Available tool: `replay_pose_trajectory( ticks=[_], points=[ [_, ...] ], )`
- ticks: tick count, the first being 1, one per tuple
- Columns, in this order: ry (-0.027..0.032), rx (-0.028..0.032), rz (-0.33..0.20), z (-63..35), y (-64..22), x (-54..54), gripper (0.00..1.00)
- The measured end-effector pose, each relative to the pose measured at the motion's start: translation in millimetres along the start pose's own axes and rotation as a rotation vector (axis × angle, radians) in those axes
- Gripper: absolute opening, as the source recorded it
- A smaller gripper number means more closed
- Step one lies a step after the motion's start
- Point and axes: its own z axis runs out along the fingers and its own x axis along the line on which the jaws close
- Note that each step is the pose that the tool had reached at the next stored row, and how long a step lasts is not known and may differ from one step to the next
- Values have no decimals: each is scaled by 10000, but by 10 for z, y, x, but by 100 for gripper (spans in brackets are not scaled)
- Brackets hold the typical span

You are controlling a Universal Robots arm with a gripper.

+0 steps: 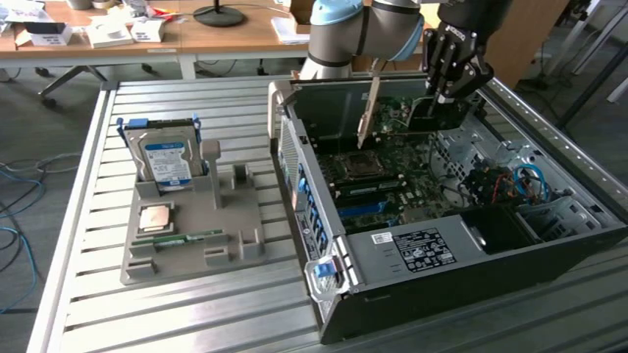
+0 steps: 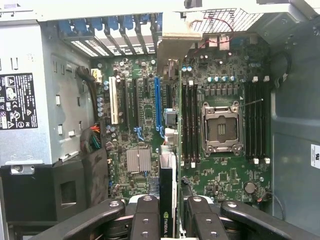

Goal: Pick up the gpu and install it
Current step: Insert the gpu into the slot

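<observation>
- One gripper (image 1: 443, 99) hangs over the open computer case (image 1: 412, 294) in the exterior view, its jaws pinching the gpu (image 1: 424, 121) by the upper edge.
- The gpu stands on edge beyond the CPU socket (image 1: 358, 163), toward the case's rear wall, with its silver bracket (image 1: 372, 110) tilted above the socket.
- The gripper covers only a small part of the card. Whether the card's lower edge touches the motherboard (image 1: 402, 180) cannot be told.
- To the exterior view's left of the socket, outside the case, a grey tray (image 1: 231, 243) lies on the slatted table (image 1: 147, 316). It holds a hard drive (image 1: 167, 158) upright, a processor chip (image 1: 157, 218) and a memory stick (image 1: 182, 239).
- Blue cables (image 1: 530, 180) lie inside the case to the exterior view's right of the socket.
- In the wrist view the gpu (image 2: 167, 200) shows edge-on, clamped between the black fingers (image 2: 145, 220).
- A bank of memory slots (image 2: 189, 125) lies between the card's line and the CPU socket (image 2: 220, 127).
- A long blue slot (image 2: 158, 105) runs just beyond those slots from the socket.
- The power supply (image 2: 25, 100) sits well apart from the socket, past the blue slot.
- The wrist view hides the card's faces, so only its thin edge and a label show.
</observation>
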Motion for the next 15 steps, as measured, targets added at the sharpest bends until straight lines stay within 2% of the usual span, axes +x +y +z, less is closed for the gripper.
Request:
replay_pose_trajectory(
  ticks=[9, 15],
  points=[
    [-1, -4, 0, 22, 0, -1, 26],
    [36, -2, 0, 93, 1, -4, 26]
  ],
)
